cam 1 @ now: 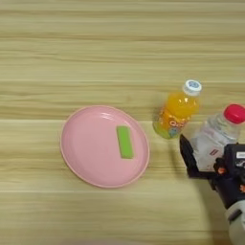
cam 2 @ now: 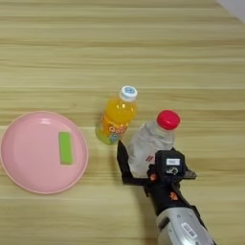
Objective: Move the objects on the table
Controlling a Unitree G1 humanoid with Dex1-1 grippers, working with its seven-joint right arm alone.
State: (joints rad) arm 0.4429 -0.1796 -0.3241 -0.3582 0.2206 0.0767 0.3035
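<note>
Nearest the camera, the silver forearm [cam 2: 184, 229] enters from the bottom edge and carries the right end effector [cam 2: 146, 160]. One black finger [cam 2: 123, 160] stands to the left of the clear water bottle [cam 2: 150, 141]; the second finger is hidden behind the wrist housing. The fingers are spread around the lower body of the bottle, but whether they press on it cannot be told.

The water bottle stands upright on the tabletop [cam 1: 119, 48], its red cap [cam 2: 168, 119] appearing up and to the right of its base. Just beside it on the left stands an orange juice bottle [cam 2: 116, 119] with a white cap [cam 2: 128, 93], likewise upright.

Further left lies a pink plate [cam 1: 86, 158]. The bright-green block [cam 1: 125, 141] rests flat on the plate, right of centre, its long axis running near to far with a slight tilt.
</note>
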